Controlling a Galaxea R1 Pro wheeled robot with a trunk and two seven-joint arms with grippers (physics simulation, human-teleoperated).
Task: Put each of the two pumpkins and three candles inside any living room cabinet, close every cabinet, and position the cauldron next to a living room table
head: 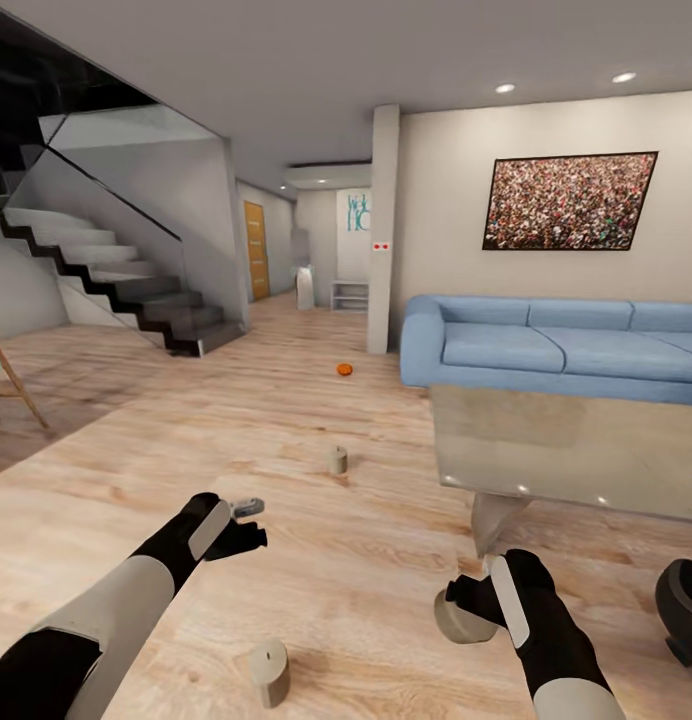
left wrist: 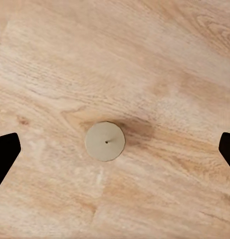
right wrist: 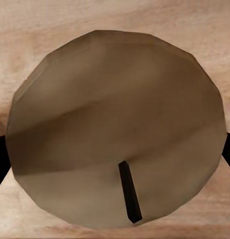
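Fingers of my right gripper [right wrist: 115, 154] stand spread on both sides of a candle [right wrist: 117, 132], very low over it. I judge they already press it. In the head view this candle [head: 452, 617] is held off the wood floor [head: 366, 560], just before the grey leg of the table [head: 586, 450].

Fingers [left wrist: 6, 154] of my left gripper [left wrist: 115, 149] are also wide apart, higher up, with another candle [left wrist: 105, 141] straight under them. I think it is the nearest candle [head: 269, 672], but I cannot be sure.

The risk is at the right side. The candle is short and smooth. If I hold it off centre, it can tip between the fingers. Holding it too high can catch only the rim, and then it may slip when I move.

Beside my right arm is the dark cauldron [head: 684, 612], cut by the picture edge. What is inside it I cannot see. A wide swing of the arm could knock it.

Farther away a third candle [head: 338, 459] stands alone on the floor. Beyond it lies one pumpkin [head: 344, 369], near the blue sofa [head: 546, 345].
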